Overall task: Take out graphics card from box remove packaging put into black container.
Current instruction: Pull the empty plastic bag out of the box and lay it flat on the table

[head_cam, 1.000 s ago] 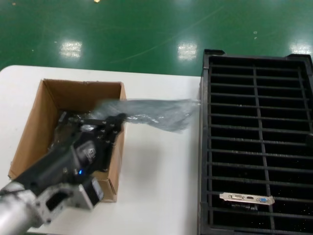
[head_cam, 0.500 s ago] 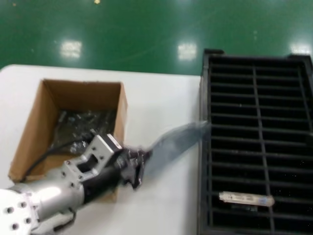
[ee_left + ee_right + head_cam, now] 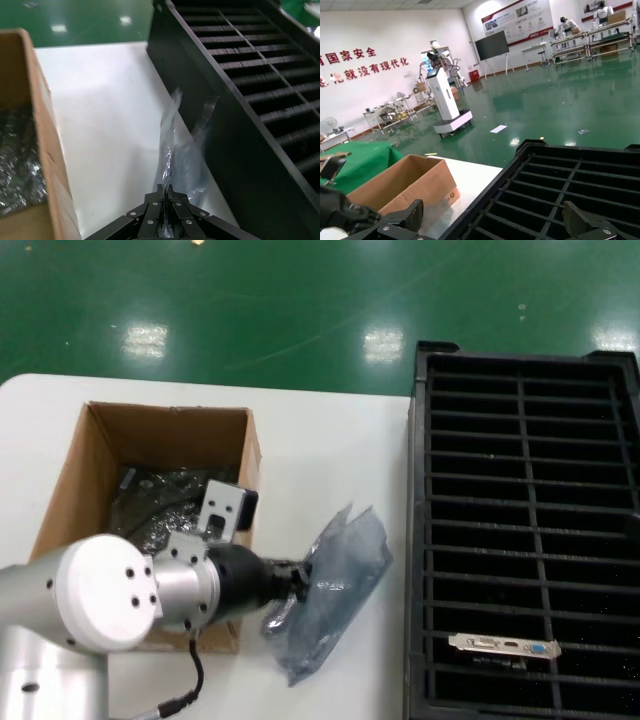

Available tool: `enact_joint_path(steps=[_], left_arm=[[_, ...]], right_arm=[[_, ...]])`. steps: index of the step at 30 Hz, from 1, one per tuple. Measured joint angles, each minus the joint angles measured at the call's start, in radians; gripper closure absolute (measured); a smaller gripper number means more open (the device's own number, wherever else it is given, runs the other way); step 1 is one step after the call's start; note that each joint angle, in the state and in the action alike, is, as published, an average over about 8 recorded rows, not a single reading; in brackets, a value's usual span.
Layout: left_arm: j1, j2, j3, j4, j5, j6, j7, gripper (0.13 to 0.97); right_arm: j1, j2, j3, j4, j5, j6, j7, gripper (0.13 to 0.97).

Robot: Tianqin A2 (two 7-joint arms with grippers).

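Lower left of head view: left arm reaches rightward across the front right corner of the box [image 3: 85,490]. Left gripper [image 3: 303,578] is just past the box's right wall, fingers pressed together, pinching the packaging [image 3: 335,585] at its edge. In the left wrist view the gripper [image 3: 166,196] is clamped on the bag [image 3: 181,150], which stands up crumpled from the fingertips.

Bag sits over the strip of white table [image 3: 320,460] between the box and the black container [image 3: 420,540], lower middle of frame; its lower end looks to be touching the table. That strip is narrow: box wall on one side, container's tall black side wall on the other. Bag is near the container wall; can't tell if touching.

More dark shiny plastic lies inside the box [image 3: 165,500].

Graphics card [image 3: 505,645] lies in a slot near the lower left of the container, silver bracket and blue port up.

Right gripper [image 3: 490,220], right wrist view: spread wide, holding nothing, hovering above the container [image 3: 555,175].

Beyond the table: glossy green floor [image 3: 300,300] with light reflections.
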Motion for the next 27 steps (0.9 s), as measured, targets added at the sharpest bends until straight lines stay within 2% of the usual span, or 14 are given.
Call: enact_joint_path(steps=[5,9,12,15,18,21,24,27], left_arm=[[-0.038,0.002,-0.015,0.037,-0.008,-0.047,-0.054,0.937],[-0.058,0.002,-0.033,0.046,-0.024,-0.078,-0.074,0.895],[-0.066,-0.002,-0.046,0.033,-0.049,-0.099,-0.071,0.864],[-0.064,-0.015,-0.059,-0.02,-0.091,-0.127,-0.044,0.834],[-0.046,-0.039,-0.075,-0.116,-0.133,-0.178,0.017,0.778],[-0.013,-0.066,-0.094,-0.228,-0.14,-0.266,0.111,0.722],[0.027,-0.084,-0.119,-0.319,-0.099,-0.384,0.23,0.676],[0.067,-0.089,-0.151,-0.373,-0.035,-0.508,0.351,0.596]], right_arm=[[0.0,0.0,0.0,0.0,0.0,0.0,0.0,0.129],[0.0,0.0,0.0,0.0,0.0,0.0,0.0,0.129],[0.0,0.0,0.0,0.0,0.0,0.0,0.0,0.129],[0.0,0.0,0.0,0.0,0.0,0.0,0.0,0.129],[0.0,0.0,0.0,0.0,0.0,0.0,0.0,0.129],[0.0,0.0,0.0,0.0,0.0,0.0,0.0,0.129],[0.0,0.0,0.0,0.0,0.0,0.0,0.0,0.129],[0.0,0.0,0.0,0.0,0.0,0.0,0.0,0.129]])
